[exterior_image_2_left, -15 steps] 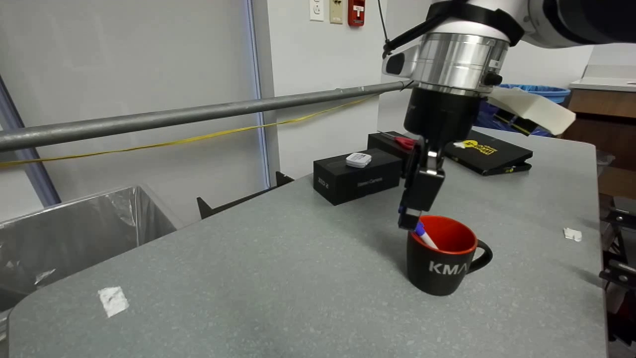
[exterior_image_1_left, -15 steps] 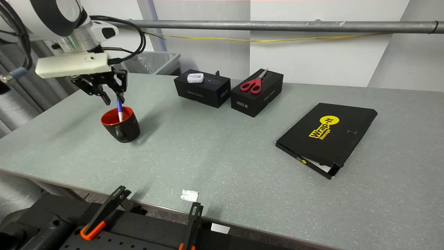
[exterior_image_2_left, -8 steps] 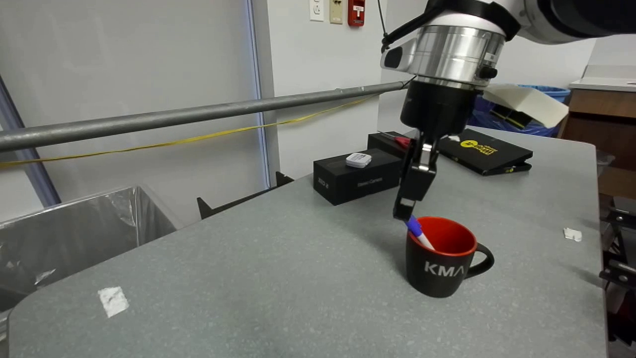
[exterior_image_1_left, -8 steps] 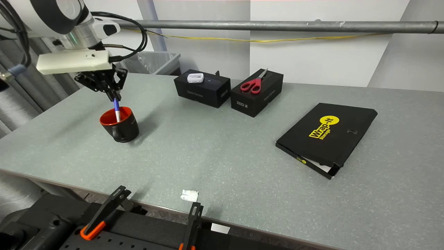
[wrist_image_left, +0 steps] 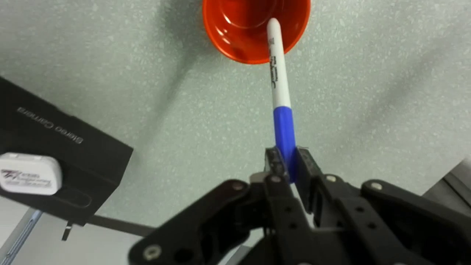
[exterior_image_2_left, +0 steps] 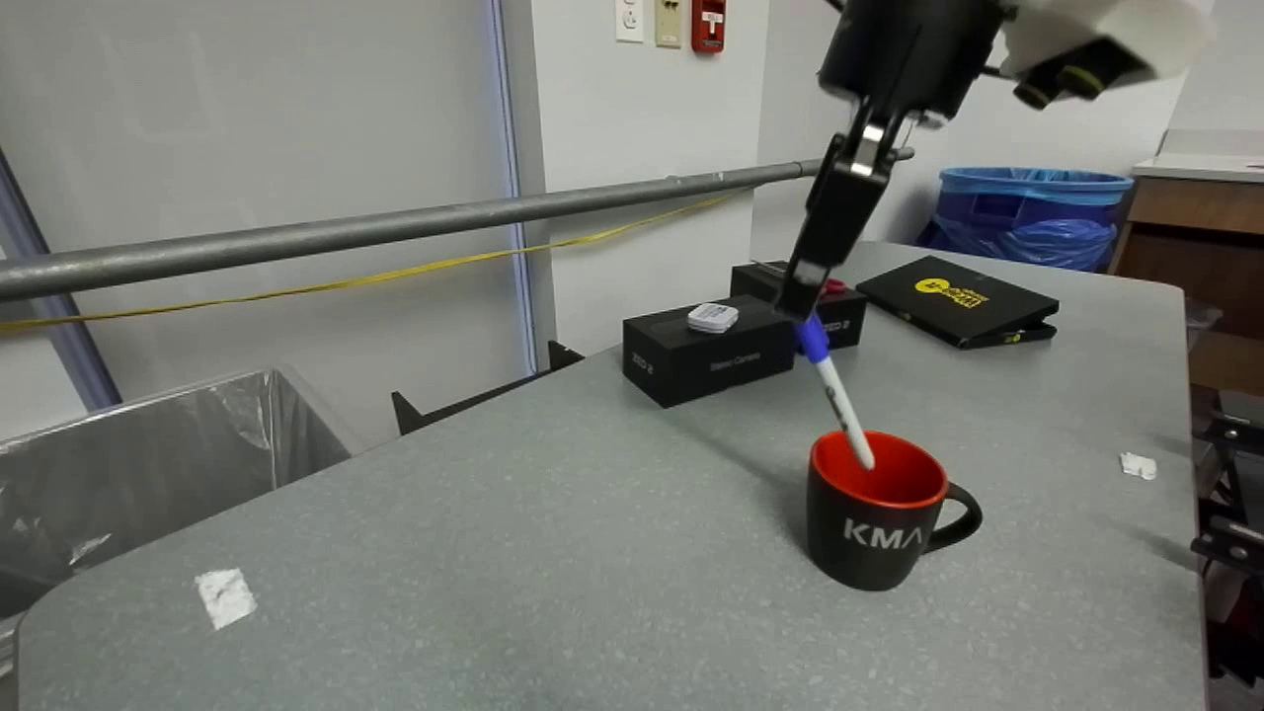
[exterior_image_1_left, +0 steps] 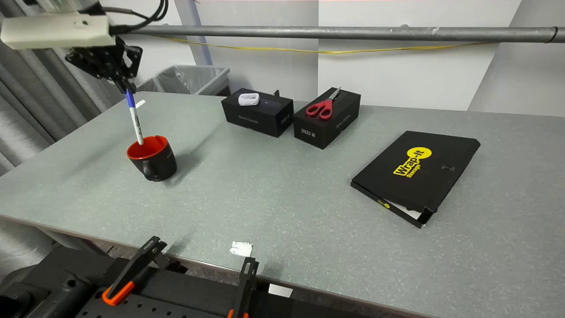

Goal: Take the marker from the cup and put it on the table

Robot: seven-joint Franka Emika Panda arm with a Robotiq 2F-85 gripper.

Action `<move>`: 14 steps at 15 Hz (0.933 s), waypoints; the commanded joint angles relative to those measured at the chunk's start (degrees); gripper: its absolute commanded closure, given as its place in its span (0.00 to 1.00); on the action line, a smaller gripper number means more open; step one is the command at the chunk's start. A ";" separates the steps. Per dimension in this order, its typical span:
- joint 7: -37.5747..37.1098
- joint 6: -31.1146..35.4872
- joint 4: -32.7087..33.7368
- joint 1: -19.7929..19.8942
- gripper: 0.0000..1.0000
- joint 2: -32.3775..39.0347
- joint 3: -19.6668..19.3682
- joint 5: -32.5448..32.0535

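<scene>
The marker (exterior_image_1_left: 135, 119), with a blue cap and white barrel, hangs tilted from my gripper (exterior_image_1_left: 128, 89). It also shows in an exterior view (exterior_image_2_left: 837, 395) and the wrist view (wrist_image_left: 279, 73). The gripper is shut on the blue cap, one finger (wrist_image_left: 274, 160) on each side. The marker's white end is at the mouth of the cup (exterior_image_1_left: 161, 163); I cannot tell whether it is just inside or just above the rim. The cup (exterior_image_2_left: 869, 553) is dark outside and red inside, and stands upright on the grey-green table (exterior_image_1_left: 265, 190). The cap's top is hidden between the fingers.
Two black boxes stand behind the cup, one with a white case (exterior_image_1_left: 249, 99) on it, the other with red scissors (exterior_image_1_left: 324, 108). A flat black Wrap-It box (exterior_image_1_left: 415, 172) lies further along. A metal rail (exterior_image_1_left: 353, 33) runs behind the table. Clamps (exterior_image_1_left: 137, 265) sit at the front edge.
The gripper was open around the marker, then shut on it. It has since risen, pulling the marker up so that most of its white barrel shows. The cup shifted only slightly.
</scene>
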State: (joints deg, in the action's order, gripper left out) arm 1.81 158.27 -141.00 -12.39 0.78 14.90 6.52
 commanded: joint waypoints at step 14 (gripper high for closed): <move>-12.44 -9.97 2.56 8.13 0.98 12.69 -10.98 -16.47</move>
State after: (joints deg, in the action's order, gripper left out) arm -7.10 146.93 -142.24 -2.30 7.39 4.95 -7.66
